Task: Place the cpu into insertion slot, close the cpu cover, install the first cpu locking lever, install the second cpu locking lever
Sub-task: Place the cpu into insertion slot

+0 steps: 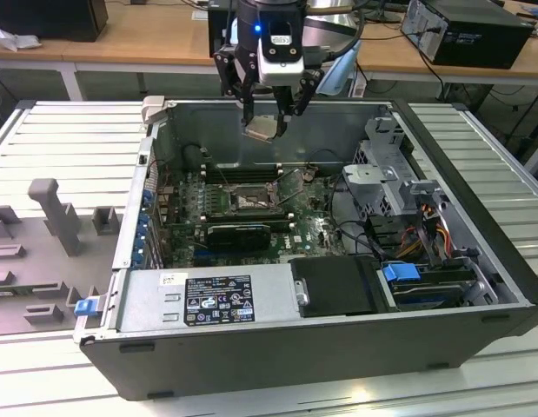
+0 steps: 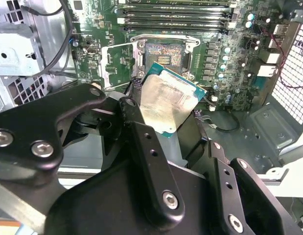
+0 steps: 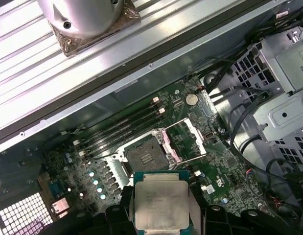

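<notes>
cpu (image 1: pixel 261 130) in gripper (image 1: pixel 266 120), above insertion slot (image 1: pixel 249 201)

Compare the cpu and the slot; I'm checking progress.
The cpu is silvery; the slot is dark. The cpu hangs in the gripper above the board; the slot sits in it, empty. Both are square.

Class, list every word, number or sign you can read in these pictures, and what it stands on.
Black label on the grey metal housing: print too small to read.
White sticker beside it: too small to read.
Face of the cpu, held by the gripper: faint marks, unreadable.
No text can be quoted.
</notes>
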